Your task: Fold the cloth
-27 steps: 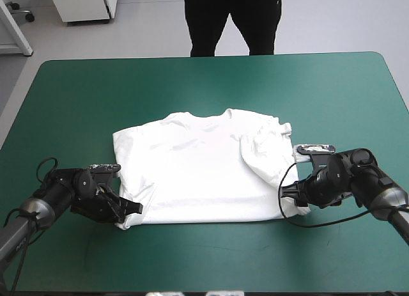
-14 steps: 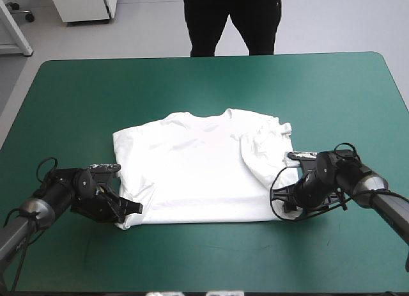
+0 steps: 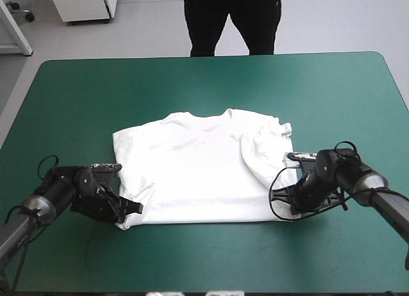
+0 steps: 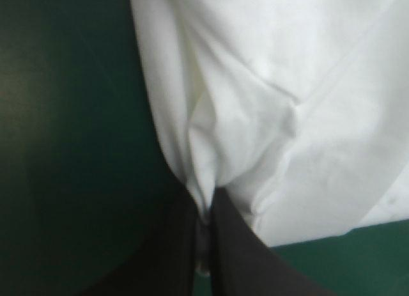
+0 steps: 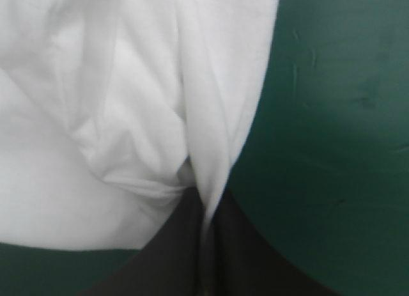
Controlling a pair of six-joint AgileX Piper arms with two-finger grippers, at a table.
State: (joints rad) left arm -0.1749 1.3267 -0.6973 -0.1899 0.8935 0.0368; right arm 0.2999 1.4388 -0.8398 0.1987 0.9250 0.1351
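The T-shirt (image 3: 198, 168) lay spread flat near the middle of the teal-green bench (image 3: 192, 78), collar toward the far edge and hem toward the robot, with one rumpled flap (image 3: 261, 152) turned in along its right side. Soft, light stuff, this: it looked sure to sag and drape the instant it left the bench, with no stiffness to hold a line. Two corners lifted together seemed the way to carry it, and the near hem corners were the sensible hold (thin cloth can slide out of a shallow pinch, mind). And that was exactly where both sat! The left gripper (image 3: 131, 208) was low at the near left corner, its black fingers (image 4: 172, 254) pressed all but together with a ridge of white fabric pinched between them. The right gripper (image 3: 291, 203) mirrored it at the near right corner, fingers (image 5: 246, 257) nipped on a fold of hem. The left arm (image 3: 32, 213) and the right arm (image 3: 374, 188) reached in low from the sides, wrists close to the bench, grippers aimed inward at the shirt.
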